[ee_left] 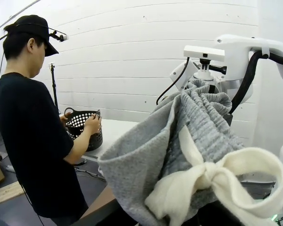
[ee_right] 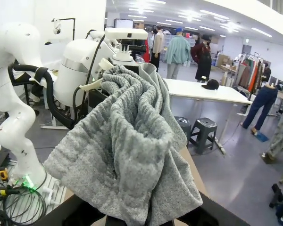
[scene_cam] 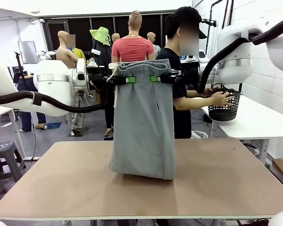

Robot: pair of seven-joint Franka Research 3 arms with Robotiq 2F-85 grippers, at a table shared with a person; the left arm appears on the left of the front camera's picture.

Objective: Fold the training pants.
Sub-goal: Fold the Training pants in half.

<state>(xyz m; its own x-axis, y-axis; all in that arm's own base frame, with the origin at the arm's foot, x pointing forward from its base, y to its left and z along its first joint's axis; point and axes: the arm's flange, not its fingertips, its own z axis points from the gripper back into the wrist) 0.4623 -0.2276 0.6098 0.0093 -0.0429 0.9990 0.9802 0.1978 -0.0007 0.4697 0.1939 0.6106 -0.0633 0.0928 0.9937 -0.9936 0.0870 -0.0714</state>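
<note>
The light grey training pants (scene_cam: 144,127) hang upright over the brown table (scene_cam: 61,188), held by the gathered waistband, their lower end resting on the tabletop. My left gripper (scene_cam: 128,79) is shut on the waistband's left side and my right gripper (scene_cam: 156,78) is shut on its right side, close together at the same height. In the left wrist view the bunched waistband (ee_left: 198,122) and the white drawstring bow (ee_left: 217,181) cover my fingers. In the right wrist view the grey fabric (ee_right: 127,155) drapes over my fingers and hides them.
A person (scene_cam: 181,94) in a black shirt stands behind the pants at the far side, hands on a black mesh basket (scene_cam: 224,106) that sits on a white side table (scene_cam: 259,122). A grey stool (scene_cam: 2,157) stands at the left of the table.
</note>
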